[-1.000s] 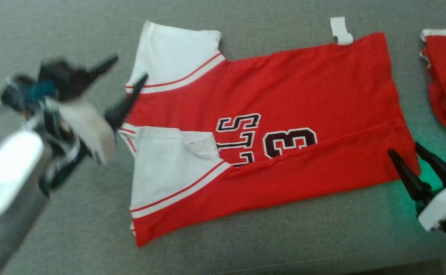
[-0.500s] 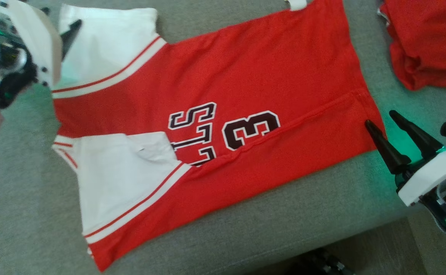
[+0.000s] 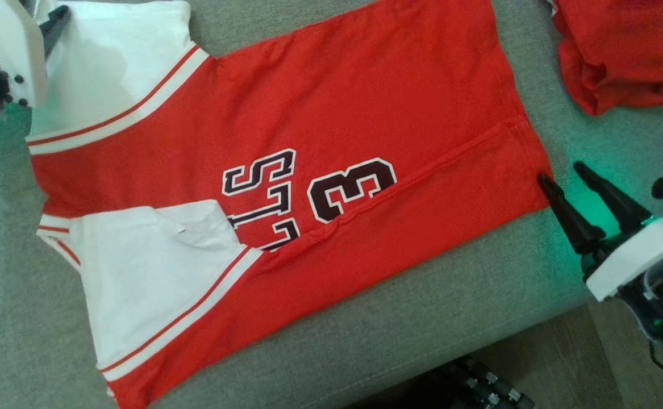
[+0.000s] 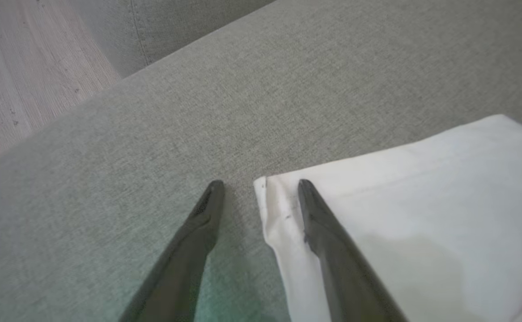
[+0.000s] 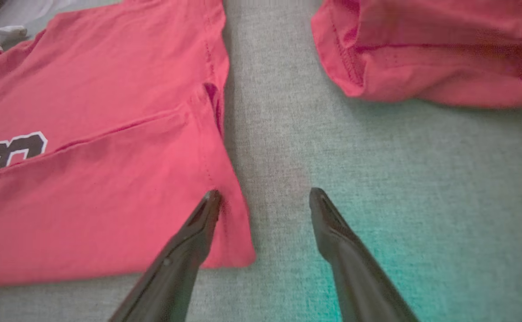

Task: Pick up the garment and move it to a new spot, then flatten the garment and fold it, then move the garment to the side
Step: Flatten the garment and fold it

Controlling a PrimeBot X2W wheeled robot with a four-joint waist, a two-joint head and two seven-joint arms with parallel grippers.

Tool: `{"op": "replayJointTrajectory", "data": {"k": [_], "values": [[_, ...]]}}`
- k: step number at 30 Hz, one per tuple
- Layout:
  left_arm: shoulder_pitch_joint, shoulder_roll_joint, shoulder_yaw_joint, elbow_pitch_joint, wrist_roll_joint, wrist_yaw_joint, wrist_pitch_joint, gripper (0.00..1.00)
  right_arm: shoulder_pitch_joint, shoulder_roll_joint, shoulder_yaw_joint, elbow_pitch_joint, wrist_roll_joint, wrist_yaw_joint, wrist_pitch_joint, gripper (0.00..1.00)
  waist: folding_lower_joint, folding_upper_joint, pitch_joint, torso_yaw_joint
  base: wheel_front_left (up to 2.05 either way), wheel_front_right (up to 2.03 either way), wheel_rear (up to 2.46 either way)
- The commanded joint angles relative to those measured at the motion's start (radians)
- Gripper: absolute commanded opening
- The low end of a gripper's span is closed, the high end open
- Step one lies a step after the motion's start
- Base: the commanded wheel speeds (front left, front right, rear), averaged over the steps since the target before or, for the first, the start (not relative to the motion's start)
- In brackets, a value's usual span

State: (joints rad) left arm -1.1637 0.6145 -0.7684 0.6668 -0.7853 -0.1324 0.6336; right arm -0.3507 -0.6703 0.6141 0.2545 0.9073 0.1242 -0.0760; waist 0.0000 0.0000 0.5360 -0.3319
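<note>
So the jersey (image 3: 365, 102) is flat on the grey cushion (image 3: 450, 318), one edge folded in, left gripper (image 4: 261, 182) at its sleeve corner, right gripper (image 5: 264, 191) at its hem corner, both released. More folds and the side move to go

Two garments (image 3: 331, 113) (image 3: 626, 51), two tools (image 4: 261, 188) (image 3: 563, 174)

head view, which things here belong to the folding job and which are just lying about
Job in hand:
- red and white jersey, spread flat
- left gripper, open, straddling its white sleeve corner
- right gripper, open at its red hem corner

Just lying about:
- crumpled red garment, apart from the jersey
- grey cushion, the surface under both
</note>
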Motion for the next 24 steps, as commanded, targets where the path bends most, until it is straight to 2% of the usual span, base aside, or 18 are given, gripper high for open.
{"op": "replayJointTrajectory", "data": {"k": [1,3,4,10,15,17,24], "values": [[-0.027,0.046,0.025,-0.008,-0.014,0.002,0.017,0.54,0.001,-0.043,0.002,-0.017,0.006,0.007,-0.008,1.00,0.0000,0.0000,-0.001,0.003,0.00,0.00,0.00],[-0.029,0.043,0.026,-0.011,-0.033,0.002,0.018,0.20,-0.007,-0.049,-0.001,-0.016,0.007,0.007,-0.009,1.00,0.0000,0.0000,-0.001,0.008,0.00,0.00,0.00],[-0.029,0.040,0.024,-0.014,-0.038,0.002,0.017,0.00,-0.011,-0.053,-0.003,-0.016,0.006,0.007,-0.010,1.00,0.0000,0.0000,-0.002,0.011,0.00,0.00,0.00],[-0.042,0.035,0.007,-0.041,-0.053,0.002,-0.028,0.00,-0.080,-0.060,-0.012,-0.035,0.009,0.007,-0.013,1.00,0.0000,0.0000,-0.011,0.036,0.00,0.00,0.00],[-0.062,0.023,-0.028,-0.074,-0.058,0.002,-0.069,0.00,-0.210,-0.031,0.005,-0.029,0.032,0.007,0.035,1.00,0.0000,0.0000,-0.017,0.069,0.00,0.00,0.00],[-0.085,0.011,-0.056,-0.100,-0.062,0.002,-0.085,0.00,-0.321,-0.010,0.022,0.036,0.018,0.007,0.074,1.00,0.0000,0.0000,-0.008,0.093,0.00,0.00,0.00],[-0.145,-0.008,-0.126,-0.138,-0.072,0.002,-0.104,0.00,-0.534,0.058,0.072,0.254,0.039,0.007,0.150,1.00,0.0000,0.0000,0.025,0.150,0.00,0.00,0.00]]}}
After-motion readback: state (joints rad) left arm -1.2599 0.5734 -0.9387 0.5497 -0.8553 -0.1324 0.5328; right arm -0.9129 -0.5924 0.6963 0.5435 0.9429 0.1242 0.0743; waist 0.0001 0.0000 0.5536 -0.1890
